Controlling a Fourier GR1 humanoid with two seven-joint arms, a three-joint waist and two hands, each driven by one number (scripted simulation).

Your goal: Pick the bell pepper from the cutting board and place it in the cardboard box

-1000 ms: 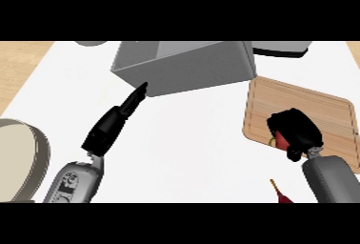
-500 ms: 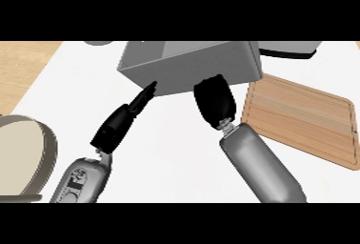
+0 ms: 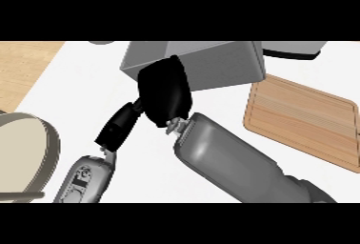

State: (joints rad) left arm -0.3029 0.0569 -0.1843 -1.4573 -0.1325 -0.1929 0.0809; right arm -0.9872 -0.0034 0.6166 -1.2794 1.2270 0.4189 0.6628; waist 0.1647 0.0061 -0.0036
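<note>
The box (image 3: 211,64), grey-walled, stands at the back middle of the white counter. My right hand (image 3: 165,93) hangs over the box's front left corner with its back turned up and its fingers curled under. The bell pepper is hidden; no part of it shows beneath the hand. To the right lies the wooden cutting board (image 3: 302,119), bare. My left hand (image 3: 119,125) lies low on the counter just left of the right wrist, fingers straight and pointing at the box, their tips covered by the right hand.
A round beige plate with a grey rim (image 3: 51,143) sits at the left edge. A light grey appliance (image 3: 295,50) stands behind the cutting board. The wooden floor (image 3: 28,66) shows at the upper left.
My right hand left the cutting board, where it was closed round the red pepper, and swung left and back to the box's front corner. The board now lies bare. The left hand hardly moved.
</note>
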